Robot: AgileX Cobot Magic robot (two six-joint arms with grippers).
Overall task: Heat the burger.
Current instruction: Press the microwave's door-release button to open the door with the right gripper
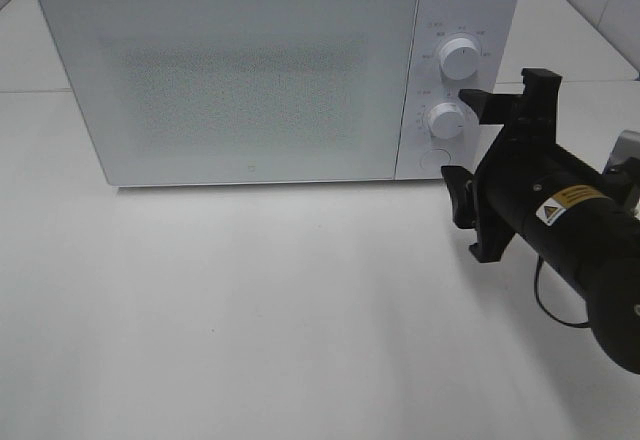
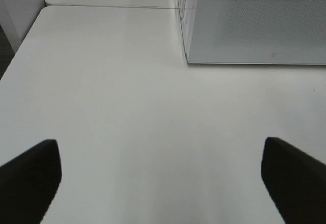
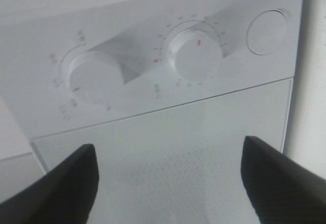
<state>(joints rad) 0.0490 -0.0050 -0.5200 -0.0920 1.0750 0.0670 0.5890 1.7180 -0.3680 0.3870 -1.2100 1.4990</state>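
Right pincer (image 1: 468,145): jaws wide and holding nothing, turned on edge just in front of the microwave (image 1: 250,80) control panel.
Ahead of it: the lower knob (image 1: 447,120) and the round button (image 1: 432,158) sit close before the jaws, with the upper knob (image 1: 459,58) just beyond.
Left pincer (image 2: 160,178): fully spread and empty above the white worktop (image 1: 250,310), the microwave's corner ahead.
Burger: in no view. The door is shut, its dotted glass hides the cavity, and whether the burger lies inside cannot be told.
Handling: likely light, soft and layered, so apt to slide apart. Best gripped gently and low across the bun's sides, and kept level.
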